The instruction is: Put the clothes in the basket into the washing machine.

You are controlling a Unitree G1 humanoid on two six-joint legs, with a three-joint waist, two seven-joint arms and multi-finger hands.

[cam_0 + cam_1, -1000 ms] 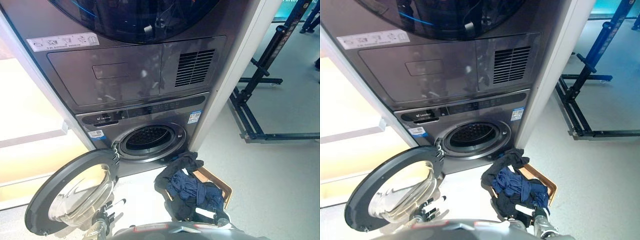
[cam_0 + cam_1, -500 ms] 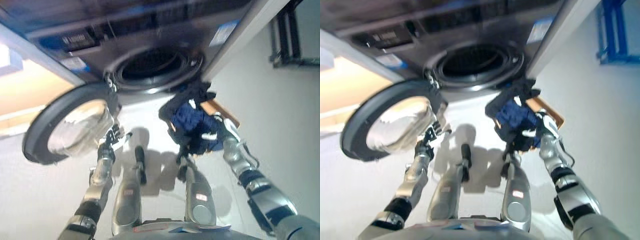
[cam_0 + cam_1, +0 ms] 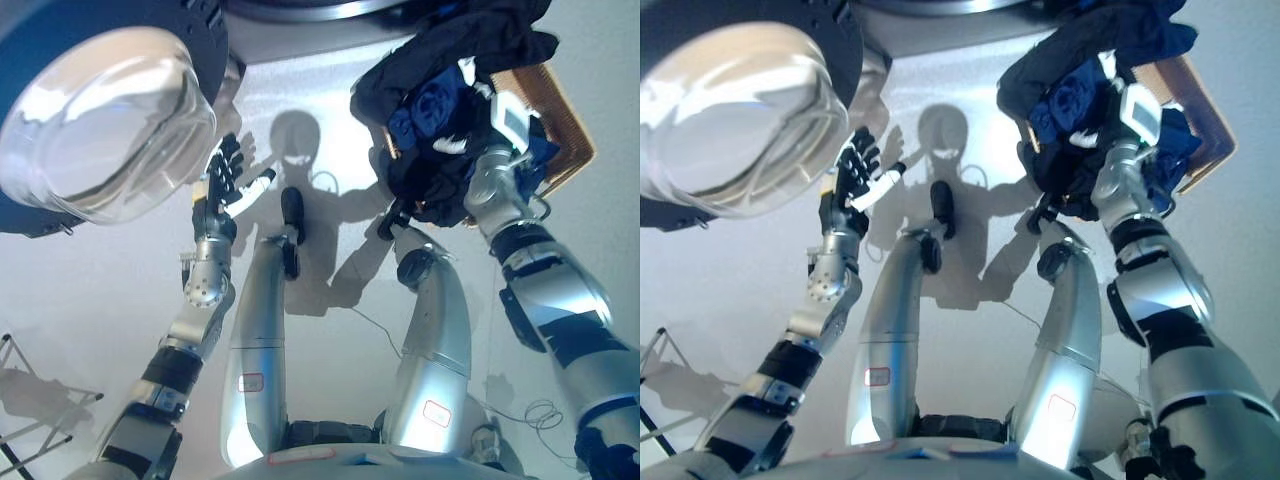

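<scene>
A pile of dark black and blue clothes (image 3: 440, 70) fills a brown woven basket (image 3: 563, 118) on the floor at the upper right. My right hand (image 3: 462, 140) is pushed into the pile, partly buried in the cloth. The washing machine's round door (image 3: 100, 120) hangs open at the upper left, and its drum rim (image 3: 300, 8) just shows at the top edge. My left hand (image 3: 228, 178) is open and empty, just right of and below the door's rim.
Pale floor (image 3: 80, 300) lies between the door and the basket. A thin metal frame (image 3: 25, 400) stands at the lower left edge.
The camera has tipped down, so the machine front has slid out of the top. My right hand has reached down into the clothes pile. My left hand stays open by the door.
</scene>
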